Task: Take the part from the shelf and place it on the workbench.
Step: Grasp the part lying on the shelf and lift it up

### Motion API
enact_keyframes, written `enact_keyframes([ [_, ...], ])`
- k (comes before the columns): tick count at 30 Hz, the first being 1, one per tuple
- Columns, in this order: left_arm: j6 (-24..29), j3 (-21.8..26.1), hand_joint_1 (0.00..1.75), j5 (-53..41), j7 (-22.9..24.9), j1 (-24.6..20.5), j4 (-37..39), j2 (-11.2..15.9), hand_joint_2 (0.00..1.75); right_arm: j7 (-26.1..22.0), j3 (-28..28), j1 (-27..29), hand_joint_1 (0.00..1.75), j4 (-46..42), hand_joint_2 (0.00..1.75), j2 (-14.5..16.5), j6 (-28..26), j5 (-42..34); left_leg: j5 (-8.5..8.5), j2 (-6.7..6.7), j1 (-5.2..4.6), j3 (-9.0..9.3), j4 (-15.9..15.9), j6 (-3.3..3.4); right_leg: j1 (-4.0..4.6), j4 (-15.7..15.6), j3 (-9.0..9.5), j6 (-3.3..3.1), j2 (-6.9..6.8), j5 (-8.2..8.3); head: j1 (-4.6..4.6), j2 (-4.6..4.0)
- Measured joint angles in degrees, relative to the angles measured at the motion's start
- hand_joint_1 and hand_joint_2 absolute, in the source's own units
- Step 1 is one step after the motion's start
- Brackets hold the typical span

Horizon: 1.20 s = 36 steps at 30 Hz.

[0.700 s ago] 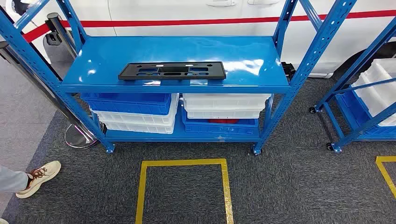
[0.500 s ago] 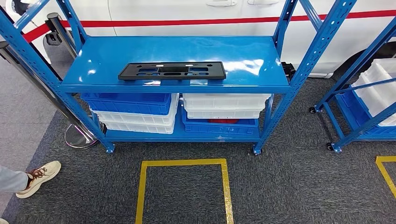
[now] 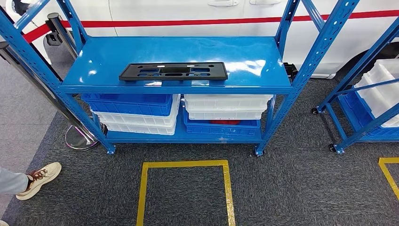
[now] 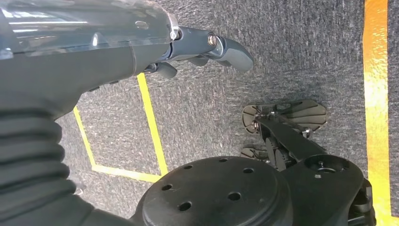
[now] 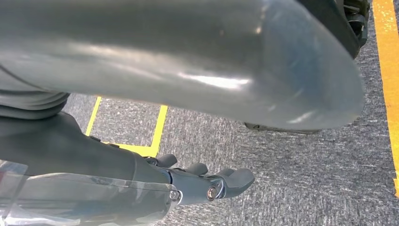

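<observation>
L hand (image 4: 207,49) hangs at the robot's side over grey carpet, thumb out straight, darker fingers loosely extended w/ nothing in them; reads as apart & empty. R hand (image 5: 211,183) likewise: low beside the body, fingers a bit spread, gripping nothing. Both arms down prob. because the robot stands back from the rack & hasn't begun the reach, so hands sit in a neutral carry pose. Yellow floor tape (image 3: 186,164) marks a square box on the carpet just in front of the rack, likely the standing spot for the pick. Beyond it, the blue shelf (image 3: 263,87): the part (image 3: 173,71), a long flat black plastic panel w/ cut-outs, lies flat on the top deck, long side parallel to & near the front edge, about centred, presumably set there so it's in easy reach for a two-handed lift from the front. Below it, stacked blue & white bins (image 3: 136,113) on the lower deck. White vehicle & red barrier belt behind the rack. A person's shoe (image 3: 40,179) at the far left on the floor, well apart from the rack. Workbench not seen. Task looks to be at its start.
</observation>
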Motion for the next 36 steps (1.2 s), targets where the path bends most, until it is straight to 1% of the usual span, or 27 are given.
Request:
enact_keyframes([
  [2, 0.0, 0.0, 0.00, 0.0, 0.0, 0.0, 0.0, 0.0, 1.75, 0.0, 0.0, 0.0, 0.00, 0.0, 1.31, 0.0, 0.0, 0.0, 0.00, 0.00, 0.00, 0.00, 0.0, 0.00, 0.00, 0.0, 0.00, 0.00, 0.00, 0.00, 0.00, 0.00],
  [3, 0.0, 0.0, 0.00, 0.0, 0.0, 0.0, 0.0, 0.0, 1.75, 0.0, 0.0, 0.0, 0.00, 0.0, 1.31, 0.0, 0.0, 0.0, 0.00, 0.00, 0.00, 0.00, 0.0, 0.00, 0.00, 0.0, 0.00, 0.00, 0.00, 0.00, 0.00, 0.00],
  [4, 0.0, 0.0, 0.00, 0.0, 0.0, 0.0, 0.0, 0.0, 1.75, 0.0, 0.0, 0.0, 0.00, 0.0, 1.75, 0.0, 0.0, 0.0, 0.00, 0.00, 0.00, 0.00, 0.0, 0.00, 0.00, 0.0, 0.00, 0.00, 0.00, 0.00, 0.00, 0.00],
  [10, 0.0, 0.0, 0.00, -0.1, 0.0, 0.0, 0.0, 0.0, 1.75, 0.0, 0.0, 0.0, 0.00, 0.0, 1.75, 0.0, 0.0, 0.1, 0.00, 0.00, 0.00, 0.00, 0.0, 0.00, 0.00, 0.0, 0.00, 0.00, 0.00, 0.00, 0.00, 0.00],
  [13, 0.0, 1.2, 0.00, -1.3, -0.2, -0.3, 0.2, 0.0, 1.75, 0.2, -1.0, -0.3, 0.00, 0.0, 1.75, 0.0, 0.1, 1.5, 0.00, 0.00, 0.00, 0.00, 0.0, 0.00, 0.00, 0.0, 0.00, 0.00, 0.00, 0.00, 0.00, 0.00],
  [22, 0.9, 10.4, 0.00, -9.8, -0.8, -2.0, 1.5, 0.0, 1.75, 2.7, -7.8, -2.1, 0.00, 0.7, 1.75, 0.0, 1.3, 12.6, 0.00, 0.00, 0.00, 0.00, 0.0, 0.00, 0.00, 0.0, -0.01, 0.00, 0.00, 0.00, 0.00, 0.00],
  [28, 1.8, 17.7, 0.00, -15.9, -1.1, -3.3, 2.7, -0.2, 1.75, 4.2, -12.9, -3.4, 0.00, 1.8, 1.75, 0.0, 2.2, 20.7, 0.00, 0.00, 0.00, -0.01, 0.0, 0.00, 0.00, 0.0, -0.02, 0.00, 0.01, 0.00, 0.00, 0.00],
  [29, 1.9, 19.0, 0.00, -16.9, -1.2, -3.5, 2.9, -0.3, 1.75, 4.5, -13.8, -3.6, 0.00, 1.9, 1.31, 0.0, 2.3, 22.0, 0.00, 0.00, 0.00, -0.01, 0.0, 0.00, 0.00, 0.0, -0.02, 0.00, 0.01, 0.00, 0.00, 0.00],
  [32, 2.3, 22.1, 0.00, -19.3, -1.3, -4.0, 3.3, -0.4, 0.44, 5.0, -15.9, -4.1, 0.00, 2.4, 0.00, 0.0, 2.7, 25.4, 0.00, 0.00, 0.00, -0.01, 0.0, 0.00, 0.00, 0.0, -0.02, 0.00, 0.01, 0.00, 0.00, 0.00],
  [33, 2.5, 22.9, 0.00, -20.0, -1.3, -4.1, 3.4, -0.4, 0.00, 5.1, -16.4, -4.2, 0.00, 2.5, 0.00, 0.0, 2.9, 26.4, 0.00, 0.00, 0.00, -0.01, 0.0, 0.00, 0.00, 0.0, -0.02, 0.00, 0.01, 0.00, 0.00, 0.00],
  [36, 3.1, 26.0, 0.00, -22.5, -1.5, -4.6, 3.8, -0.6, 0.00, 5.5, -18.5, -4.7, 0.00, 3.0, 0.00, 0.1, 3.3, 29.7, 0.00, 0.00, -0.01, -0.01, 0.0, 0.00, 0.00, 0.0, -0.02, 0.00, 0.01, 0.00, 0.00, 0.00],
])
